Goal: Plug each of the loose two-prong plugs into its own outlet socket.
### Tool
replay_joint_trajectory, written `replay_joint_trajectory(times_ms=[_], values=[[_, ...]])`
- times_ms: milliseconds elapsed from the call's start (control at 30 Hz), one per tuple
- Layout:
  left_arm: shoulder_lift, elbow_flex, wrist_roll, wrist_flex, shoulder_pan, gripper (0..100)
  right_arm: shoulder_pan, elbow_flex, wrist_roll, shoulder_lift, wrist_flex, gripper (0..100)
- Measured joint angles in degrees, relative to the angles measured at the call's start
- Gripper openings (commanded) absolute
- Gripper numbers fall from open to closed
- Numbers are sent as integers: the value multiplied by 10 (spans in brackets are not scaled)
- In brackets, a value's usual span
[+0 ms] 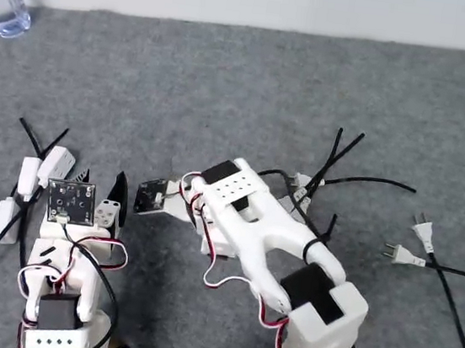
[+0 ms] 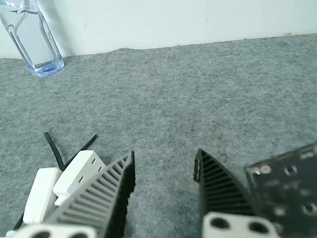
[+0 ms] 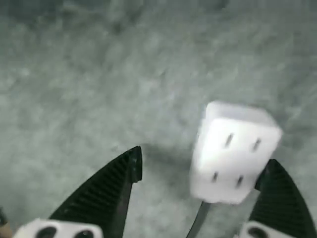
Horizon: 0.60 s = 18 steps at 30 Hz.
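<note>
The right claw (image 3: pixel 204 158) is spread wide over the grey bench (image 3: pixel 74 74). A white outlet socket (image 3: pixel 233 153) lies between its black fingers, close against one of them and well apart from the other. I cannot tell whether that near finger touches it. The socket's slotted face is turned up toward the wrist camera, and a dark cord leaves its near end. In the high view the right arm stretches from the near edge toward the middle of the bench, and its white body covers the spot where this socket lies.

The left claw (image 2: pixel 165 154) is open too, with nothing but bare bench between its ribbed fingers. Just beside one finger is a cluster of white sockets (image 2: pixel 79 171), two of them side by side with thin black cords (image 2: pixel 54 148) running out behind. From above, this cluster sits near the left edge, toward the near-left corner, with the left arm right next to it.

Two loose two-prong plugs (image 1: pixel 422 229) lie near the right edge, close to each other, with their prongs pointing roughly toward the arms. Their black cords trail off toward the near-right corner. More black cords and a small white piece (image 1: pixel 303 183) are tangled just behind the right arm.

A clear bottle (image 1: pixel 3 1) stands at the far-left corner.
</note>
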Motion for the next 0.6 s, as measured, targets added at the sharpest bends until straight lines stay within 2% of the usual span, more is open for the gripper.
replay_joint_trajectory(times_ms=[233, 367, 600], values=[[0, 0, 0, 0, 0, 181, 34, -71, 11, -103, 132, 285], [0, 0, 0, 0, 0, 181, 90, -115, 84, -185, 197, 285], [0, 0, 0, 0, 0, 181, 223, -154, 183, -214, 211, 285]])
